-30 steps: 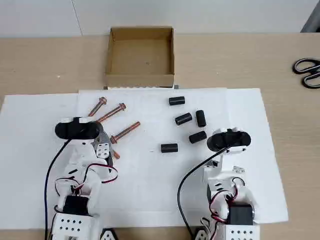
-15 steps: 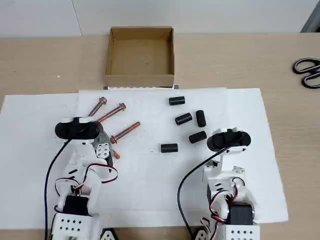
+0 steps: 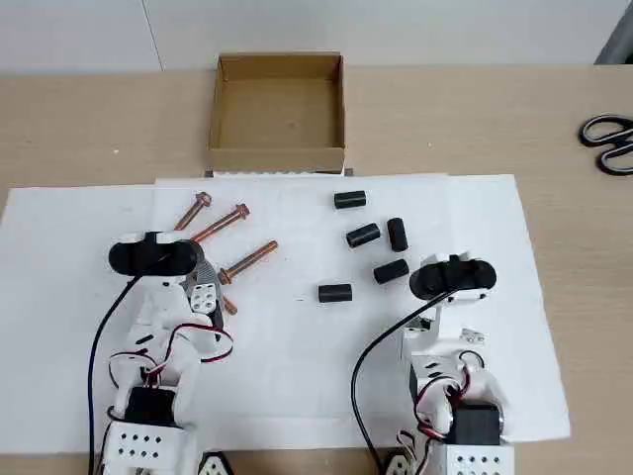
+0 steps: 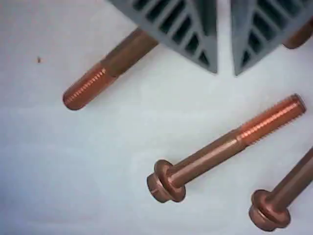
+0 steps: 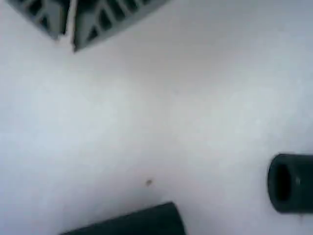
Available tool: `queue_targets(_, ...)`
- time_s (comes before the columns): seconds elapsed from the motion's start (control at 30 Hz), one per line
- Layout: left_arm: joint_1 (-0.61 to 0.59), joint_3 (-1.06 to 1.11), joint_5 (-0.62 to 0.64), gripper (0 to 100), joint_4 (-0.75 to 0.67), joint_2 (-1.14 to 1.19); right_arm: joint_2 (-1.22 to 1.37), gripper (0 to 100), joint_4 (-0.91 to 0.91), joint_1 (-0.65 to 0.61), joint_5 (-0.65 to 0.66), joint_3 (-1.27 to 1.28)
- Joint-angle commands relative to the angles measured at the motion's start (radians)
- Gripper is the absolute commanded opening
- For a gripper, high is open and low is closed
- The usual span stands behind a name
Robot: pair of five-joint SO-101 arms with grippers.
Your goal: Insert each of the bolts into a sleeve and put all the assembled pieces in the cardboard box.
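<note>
Left gripper [image 4: 225, 72] and right gripper [image 5: 68, 43], both clenched, empty, over white paper [image 3: 297, 366] on wooden table [image 3: 495, 119].

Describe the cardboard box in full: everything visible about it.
The cardboard box is a shallow, square, open-topped tray of plain brown cardboard, with four low upright walls and no lid showing. It sits flat on the wooden table at the side far from the arms. Its near wall is right by the far edge of the white paper sheet. Its floor is bare apart from a tiny dark speck, and no assembled piece lies in it.
</note>
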Motion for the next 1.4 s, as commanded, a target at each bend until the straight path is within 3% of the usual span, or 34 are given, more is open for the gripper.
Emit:
queue_targets(0.0, 0.000, -0.005, 0.000, 1, -0.023, -0.008, -0.013, 0.3, -0.019, 0.007, 0.011, -0.006)
queue_targets(0.63, 0.018, -0.008, -0.043, 1, -0.005, -0.008, -0.013, 0.3, -0.019, 0.007, 0.011, -0.006)
queue_targets(0.73, 0.037, -0.054, -0.252, 1, 0.055, -0.008, -0.013, 0.3, -0.019, 0.007, 0.011, -0.006)
queue_targets(0.77, 0.043, -0.088, -0.262, 1, 0.087, -0.008, -0.013, 0.3, -0.019, 0.007, 0.011, -0.006)
queue_targets(1.03, 0.126, -0.435, -0.190, 5, 0.440, -0.002, -0.013, 0.3, -0.019, 0.007, 0.011, -0.006)
queue_targets(1.37, 0.123, -0.639, -0.226, 11, 0.654, 0.005, -0.013, 0.3, -0.019, 0.007, 0.011, -0.006)
